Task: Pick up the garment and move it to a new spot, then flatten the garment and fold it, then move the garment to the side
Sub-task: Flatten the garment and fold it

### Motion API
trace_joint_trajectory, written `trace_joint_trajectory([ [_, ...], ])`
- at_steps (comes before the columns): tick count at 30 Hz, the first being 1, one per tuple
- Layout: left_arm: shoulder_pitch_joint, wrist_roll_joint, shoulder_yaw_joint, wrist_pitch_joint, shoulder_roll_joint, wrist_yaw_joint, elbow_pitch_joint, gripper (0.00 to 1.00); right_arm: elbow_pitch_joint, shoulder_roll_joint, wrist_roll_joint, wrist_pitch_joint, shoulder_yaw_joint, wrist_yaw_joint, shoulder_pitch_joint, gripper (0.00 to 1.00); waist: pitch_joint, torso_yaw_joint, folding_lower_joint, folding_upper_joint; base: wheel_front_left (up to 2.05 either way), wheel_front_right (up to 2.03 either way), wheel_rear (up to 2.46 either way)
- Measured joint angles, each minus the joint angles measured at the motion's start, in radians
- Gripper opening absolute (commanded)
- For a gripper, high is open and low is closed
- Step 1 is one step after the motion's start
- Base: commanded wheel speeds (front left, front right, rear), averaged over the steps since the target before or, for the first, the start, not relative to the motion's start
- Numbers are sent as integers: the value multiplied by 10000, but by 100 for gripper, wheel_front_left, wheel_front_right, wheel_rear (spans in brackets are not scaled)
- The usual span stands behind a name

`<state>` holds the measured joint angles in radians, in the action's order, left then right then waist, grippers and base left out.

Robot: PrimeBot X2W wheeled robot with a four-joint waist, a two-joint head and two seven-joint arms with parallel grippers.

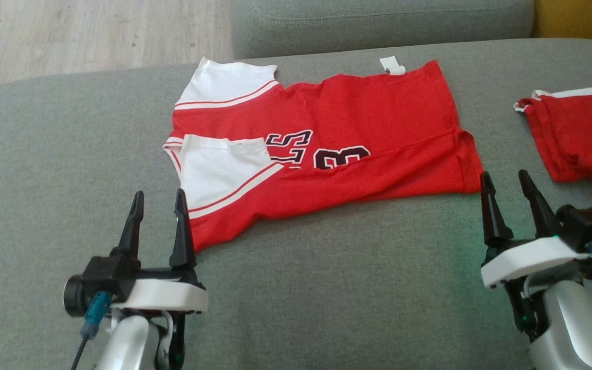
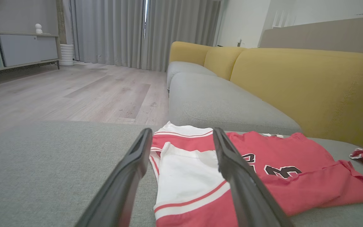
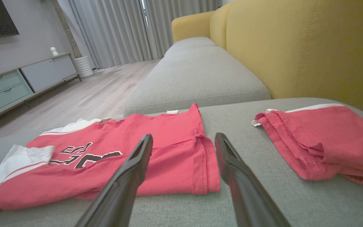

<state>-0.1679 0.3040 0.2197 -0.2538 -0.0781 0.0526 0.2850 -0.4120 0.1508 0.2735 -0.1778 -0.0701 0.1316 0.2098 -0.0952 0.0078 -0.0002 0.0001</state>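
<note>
I see the garment (image 1: 357, 128) folded at twelve o'clock on the grey cushion (image 1: 327, 288), lettering (image 1: 296, 146) partly hidden. My left gripper (image 1: 159, 193) at seven and right gripper (image 1: 504, 173) at four gape empty; red cloth (image 1: 578, 133) at three is cropped.

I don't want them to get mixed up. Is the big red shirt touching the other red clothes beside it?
Apart. The right wrist view shows a bare strip of grey cushion between the red shirt and the folded red garment. The head view shows the same gap.

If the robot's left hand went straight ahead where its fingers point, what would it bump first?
Probably the white sleeve of the red jersey, lying just ahead of the open left hand.
</note>
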Motion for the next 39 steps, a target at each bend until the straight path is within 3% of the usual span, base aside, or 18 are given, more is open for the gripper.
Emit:
trace_joint_trajectory([
  [5, -1, 73, -311, 0, 105, -100, 196, 100, 476, -148, -238, 123, 171, 0, 25, 100, -34, -131, 1, 0, 0, 0, 0],
  [10, -233, 31, -301, 75, 94, -121, 1239, 100, 823, -153, -305, 320, 192, -2, 44, 100, -257, -243, 2, 0, 0, 0, 0],
  [22, -1337, 33, -240, 1570, -17, 4, 3567, 100, 1162, -234, -376, 418, 159, 0, 84, 100, -926, -600, 3, 0, 0, 0, 0],
  [31, -1840, 77, -242, 2215, -107, 178, 4196, 100, 1187, -410, -376, 412, 125, 0, 283, 100, -1036, -818, 2, 0, 0, 0, 0],
  [32, -1863, 153, -228, 2297, -107, 161, 4207, 49, 1187, -416, -376, 412, 119, 0, 283, 100, -1028, -818, 2, 0, 0, 0, 0],
  [33, -1889, 165, -203, 2370, -111, 105, 4215, 49, 1187, -418, -376, 412, 121, 0, 283, 100, -1023, -813, 2, 0, 0, 0, 0],
  [34, -1928, 165, -186, 2433, -125, 82, 4222, 2, 1187, -418, -376, 414, 123, 0, 283, 100, -1016, -802, 2, 0, 0, 0, 0],
  [39, -1929, 165, -138, 2065, -105, 48, 4071, 0, 1181, -414, -464, 500, 148, 0, 286, 100, -955, -676, 3, 0, 0, 0, 0],
])
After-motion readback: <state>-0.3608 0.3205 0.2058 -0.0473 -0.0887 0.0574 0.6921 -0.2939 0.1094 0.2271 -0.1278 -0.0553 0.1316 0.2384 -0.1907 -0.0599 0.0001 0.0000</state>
